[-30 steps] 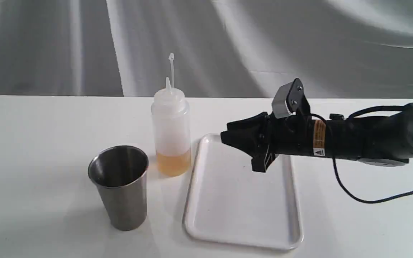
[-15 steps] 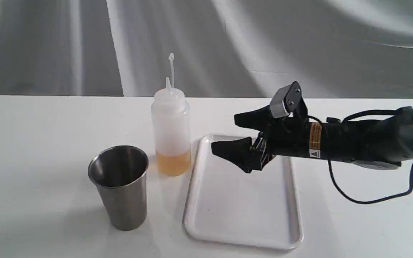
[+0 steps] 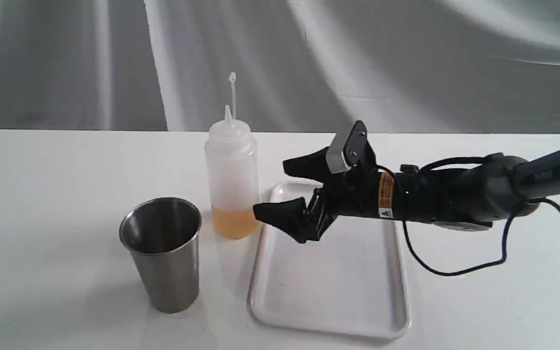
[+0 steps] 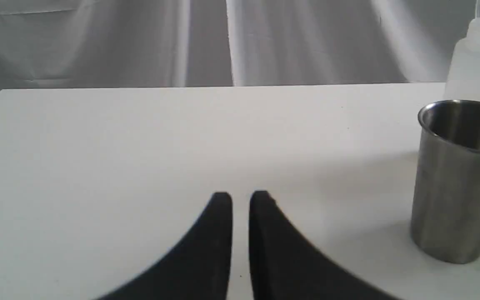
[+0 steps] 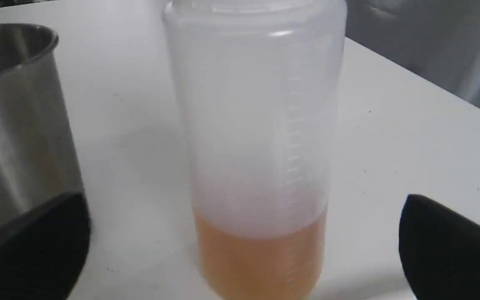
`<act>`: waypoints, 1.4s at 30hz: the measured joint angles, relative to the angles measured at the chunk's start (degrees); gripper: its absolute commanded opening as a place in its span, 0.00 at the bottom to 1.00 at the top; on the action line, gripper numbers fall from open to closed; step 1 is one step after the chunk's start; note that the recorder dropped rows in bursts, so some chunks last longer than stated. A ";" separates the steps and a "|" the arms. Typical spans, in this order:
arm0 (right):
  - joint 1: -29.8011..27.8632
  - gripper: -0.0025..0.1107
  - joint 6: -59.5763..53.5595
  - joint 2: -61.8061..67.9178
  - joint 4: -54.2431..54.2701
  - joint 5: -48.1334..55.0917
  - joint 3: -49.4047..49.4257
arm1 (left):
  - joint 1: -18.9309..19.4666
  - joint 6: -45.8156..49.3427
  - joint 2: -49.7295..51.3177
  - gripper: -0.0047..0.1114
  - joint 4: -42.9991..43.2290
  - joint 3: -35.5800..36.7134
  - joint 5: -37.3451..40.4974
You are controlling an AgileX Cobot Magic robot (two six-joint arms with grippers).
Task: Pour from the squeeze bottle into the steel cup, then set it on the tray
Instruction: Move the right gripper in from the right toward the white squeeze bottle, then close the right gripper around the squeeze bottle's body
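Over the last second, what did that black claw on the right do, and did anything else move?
The right gripper opened its jaws and travelled across the tray toward the squeeze bottle; it has not closed on it. Bottle, steel cup and tray stayed put.

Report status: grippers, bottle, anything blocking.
Right gripper open, lined up on squeeze bottle, not gripping. Left gripper shut, empty. Bottle upright on table beside steel cup. Nothing between right gripper and bottle.
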 measured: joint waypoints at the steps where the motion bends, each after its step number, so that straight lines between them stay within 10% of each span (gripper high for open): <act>1: 0.14 0.95 0.00 0.51 0.12 0.13 -0.71 | 0.00 0.00 0.00 0.11 0.00 0.00 0.00; 42: 8.08 0.95 0.64 11.83 3.16 6.70 -19.57 | 0.00 0.00 0.00 0.11 0.00 0.00 0.00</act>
